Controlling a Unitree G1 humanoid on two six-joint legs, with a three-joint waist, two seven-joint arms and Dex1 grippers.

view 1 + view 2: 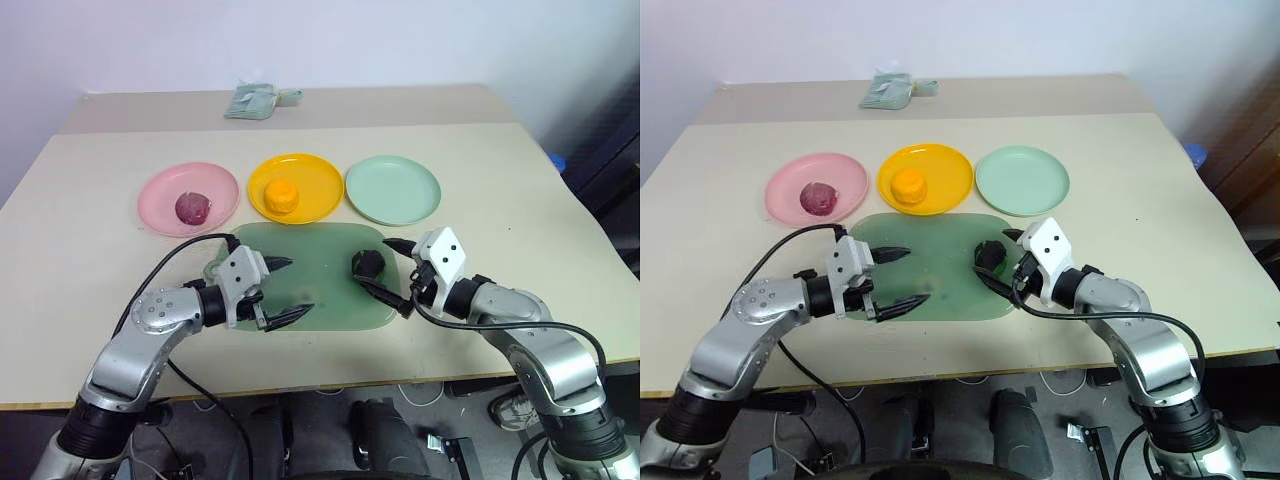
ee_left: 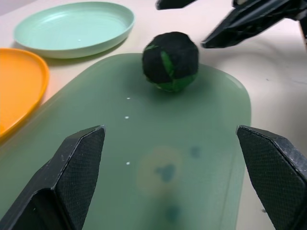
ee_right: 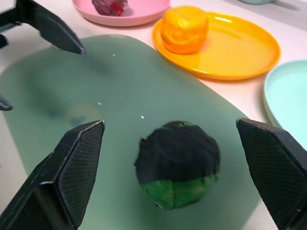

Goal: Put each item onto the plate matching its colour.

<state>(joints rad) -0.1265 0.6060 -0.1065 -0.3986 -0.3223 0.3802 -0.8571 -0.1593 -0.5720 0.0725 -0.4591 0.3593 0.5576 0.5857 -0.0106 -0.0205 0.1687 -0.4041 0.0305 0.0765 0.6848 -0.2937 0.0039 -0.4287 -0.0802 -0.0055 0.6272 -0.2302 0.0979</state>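
Silver arms, white wrists, black cables.

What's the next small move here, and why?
Probably ease the open right gripper forward around the green-black ball and close. It lies on the mat between the fingers, while the mint plate is bare; the red and orange balls already sit on their plates.

The tabletop (image 1: 90, 300) lies bare along its left and right edges. Three plates (image 1: 393, 189) in a row bar the middle; a crumpled packet (image 1: 252, 101) sits near the far edge
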